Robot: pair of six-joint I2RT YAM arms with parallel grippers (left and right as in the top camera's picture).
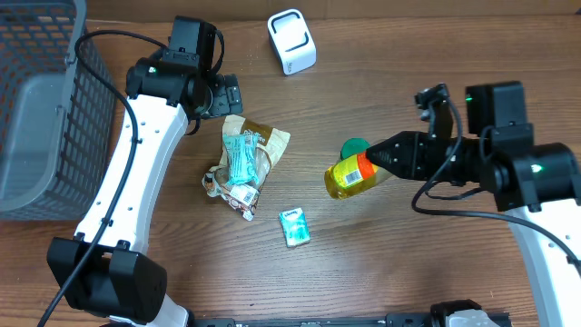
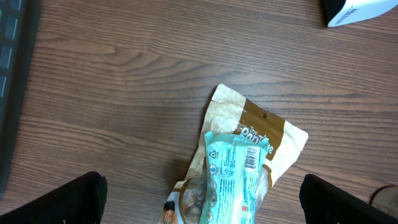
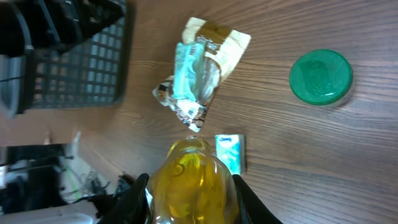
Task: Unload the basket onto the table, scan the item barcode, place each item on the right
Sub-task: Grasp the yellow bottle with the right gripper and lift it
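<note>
1. A grey wire basket stands at the far left of the desk and has no part in this step.
2. The left arm reaches up beside the basket. The left jaws are spread as wide as they go. Their fingers sit at the lower corners of the wrist view with nothing between them. They hover over the upper end of the snack packets and touch nothing.
3. The snack packets lie heaped near the middle of the desk, a teal one across a brown-and-cream one.
4. At the back, the white scanner sits alone, well apart from everything else. Nearer the front, a small teal pack lies flat.
5. A green lid rests on the desk just behind the bottle. Whether it caps a tin, I cannot tell.
6. The yellow bottle appears to be the item being scanned. It hangs sideways, apparently clear of the desk, right of centre, with its free end towards the packets. A barcode shows on the teal snack packet in the left wrist view.
7. The right jaws are partly closed and pinch the yellow bottle at its right-hand end, one on each side of the body.
8. Step in hand, as I judge it: the bottle is picked up but not yet presented. The next move calls for carrying it back and leftward to the scanner, then rolling the wrist until the label faces the scanner's window. The green lid should not be knocked on the way.
</note>
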